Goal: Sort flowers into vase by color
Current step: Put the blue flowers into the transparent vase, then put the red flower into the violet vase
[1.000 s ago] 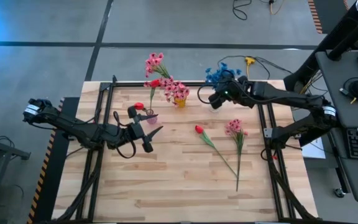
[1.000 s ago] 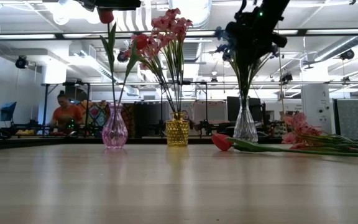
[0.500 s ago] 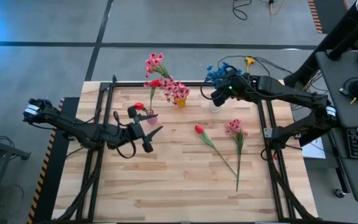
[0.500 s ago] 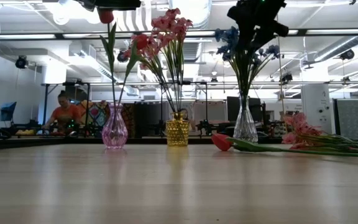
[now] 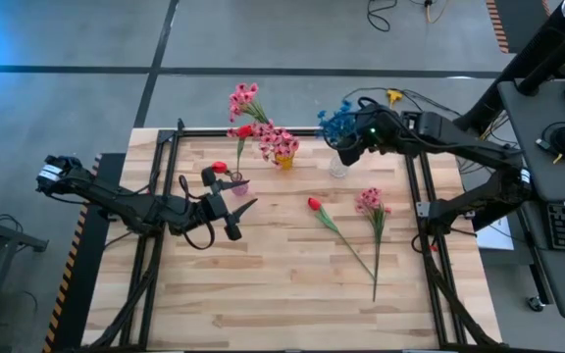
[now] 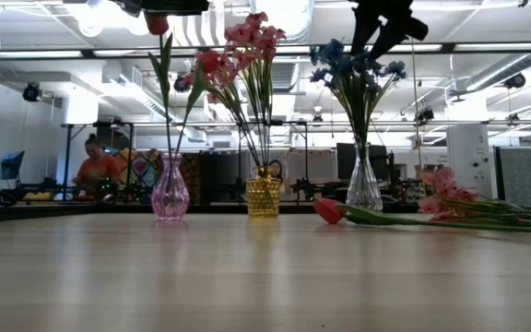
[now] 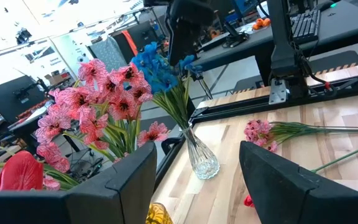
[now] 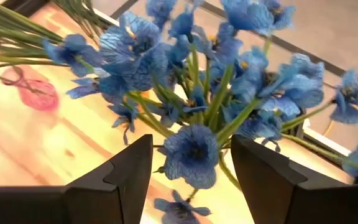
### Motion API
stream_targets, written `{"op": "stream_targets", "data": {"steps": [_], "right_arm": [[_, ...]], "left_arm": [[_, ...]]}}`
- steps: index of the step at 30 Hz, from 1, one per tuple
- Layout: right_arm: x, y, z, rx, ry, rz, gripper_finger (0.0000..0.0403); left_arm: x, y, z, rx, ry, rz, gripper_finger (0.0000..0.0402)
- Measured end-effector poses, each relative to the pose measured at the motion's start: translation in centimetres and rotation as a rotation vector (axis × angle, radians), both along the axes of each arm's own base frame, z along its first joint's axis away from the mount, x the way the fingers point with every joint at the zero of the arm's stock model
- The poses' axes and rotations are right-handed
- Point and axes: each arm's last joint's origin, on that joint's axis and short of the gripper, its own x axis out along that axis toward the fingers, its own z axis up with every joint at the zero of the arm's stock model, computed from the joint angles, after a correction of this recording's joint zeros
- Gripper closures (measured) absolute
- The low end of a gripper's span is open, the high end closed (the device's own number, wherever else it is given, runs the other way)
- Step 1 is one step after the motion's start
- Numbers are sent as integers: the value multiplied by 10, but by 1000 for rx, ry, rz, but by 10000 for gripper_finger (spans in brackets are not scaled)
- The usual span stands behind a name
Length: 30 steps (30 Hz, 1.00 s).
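Three vases stand along the far edge. A pink glass vase holds two red tulips, a yellow vase holds pink flowers, and a clear vase holds blue flowers. A red tulip and a pink flower lie flat on the table with their stems toward the near edge. My right gripper hangs open just above the blue blooms, tipped downward, with nothing between its fingers. My left gripper stands open and level near the pink vase, and it holds nothing.
A black frame rail runs along the table's far edge behind the vases. Bare wood takes up the near half of the table. A person sits in the room far behind the table.
My right gripper has risen out of the blue blooms and now hangs above them. The blue flowers stand free in the clear vase with their heads spread out.
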Motion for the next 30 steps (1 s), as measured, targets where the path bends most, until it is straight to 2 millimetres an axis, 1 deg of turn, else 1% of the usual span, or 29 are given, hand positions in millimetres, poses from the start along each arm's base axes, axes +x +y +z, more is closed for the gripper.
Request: {"op": "stream_targets", "data": {"steps": [7,10,15,18,21,24,30], "right_arm": [[-11,4,18,24,5,-17,193],[-15,9,27,38,-3,-13,193],[-21,23,45,100,-51,46,193],[-21,37,52,148,-86,102,193],[-18,53,52,211,-99,178,193],[-15,71,47,257,-92,234,193],[-10,101,30,331,-49,271,193]], "left_arm": [[0,0,0,0,0,0,190],[0,0,0,0,0,0,190],[0,0,0,-3,-1,1,190],[0,0,0,-3,-2,0,190],[0,0,0,-3,-2,0,190],[0,0,0,-3,-2,0,190],[0,0,0,-4,-3,0,190]]}}
